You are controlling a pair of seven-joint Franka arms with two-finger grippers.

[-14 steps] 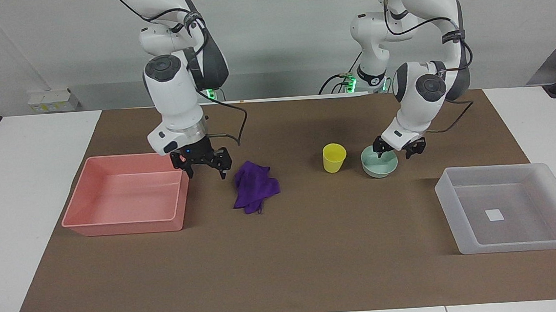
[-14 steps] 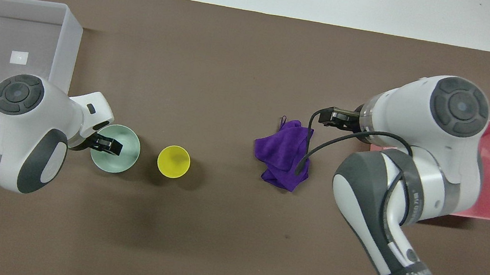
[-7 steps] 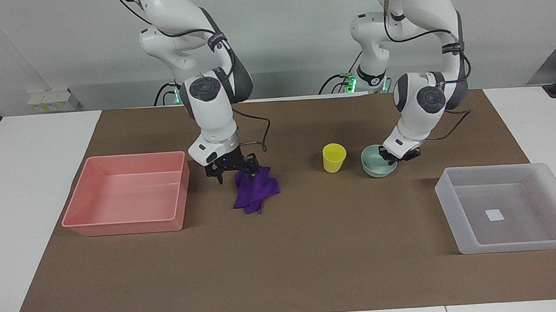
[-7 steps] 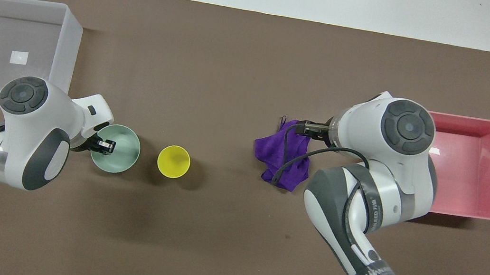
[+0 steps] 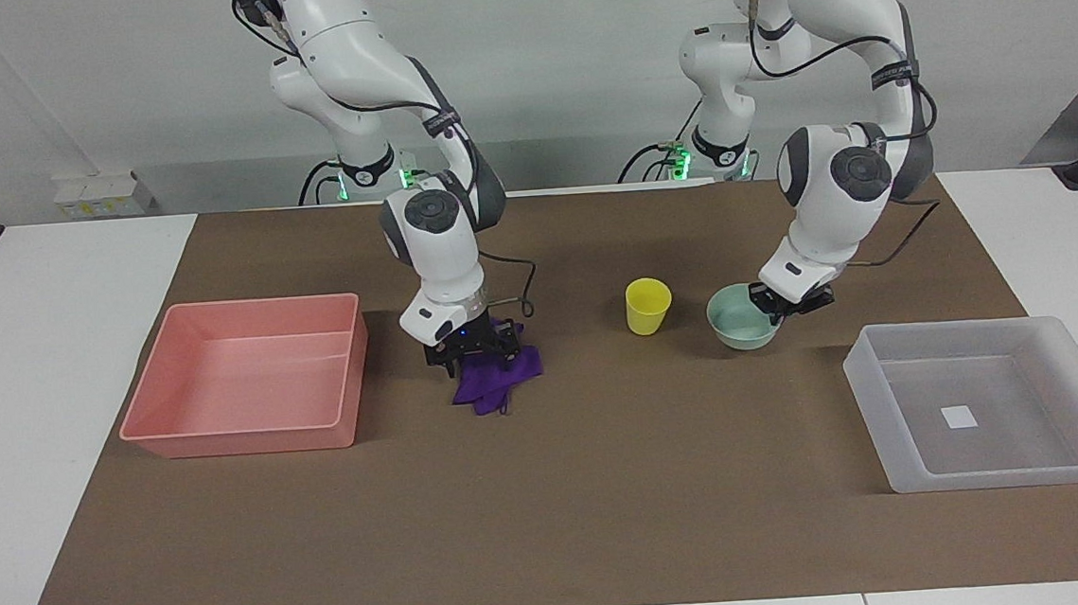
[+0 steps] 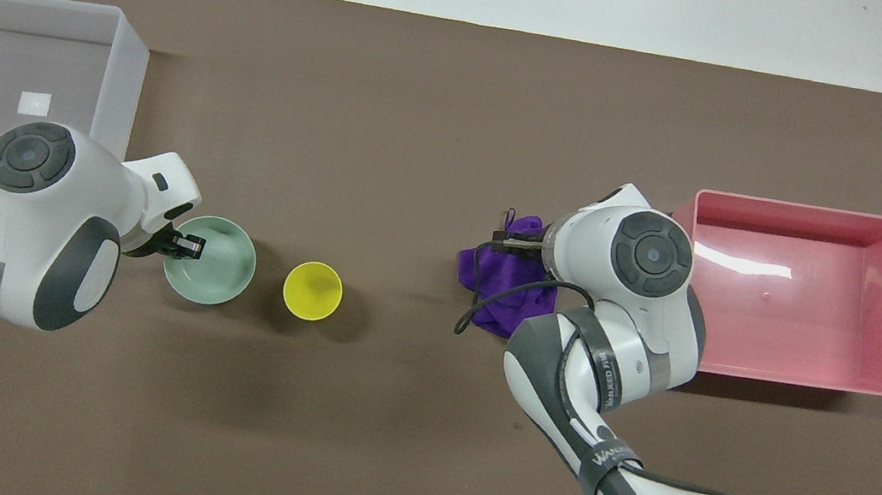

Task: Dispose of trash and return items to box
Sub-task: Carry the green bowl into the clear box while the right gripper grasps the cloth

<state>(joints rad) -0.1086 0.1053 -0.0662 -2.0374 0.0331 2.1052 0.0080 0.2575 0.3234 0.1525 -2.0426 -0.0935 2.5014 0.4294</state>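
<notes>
The purple cloth rag lies crumpled on the brown mat beside the pink tray; it also shows in the overhead view. My right gripper is down on the rag's top, fingers open around its upper folds; its tip shows in the overhead view. The yellow cup stands upright beside the mint-green bowl. My left gripper is shut on the bowl's rim on the side toward the translucent box. In the overhead view the left gripper sits at the edge of the bowl, away from the cup.
A pink tray stands at the right arm's end of the mat, close to the rag. The translucent box with a white label stands at the left arm's end. A brown mat covers the table.
My right gripper moved from beside the pink tray over to the rag and came down onto it. My left gripper closed on the bowl's rim; the bowl shifted slightly toward the box.
</notes>
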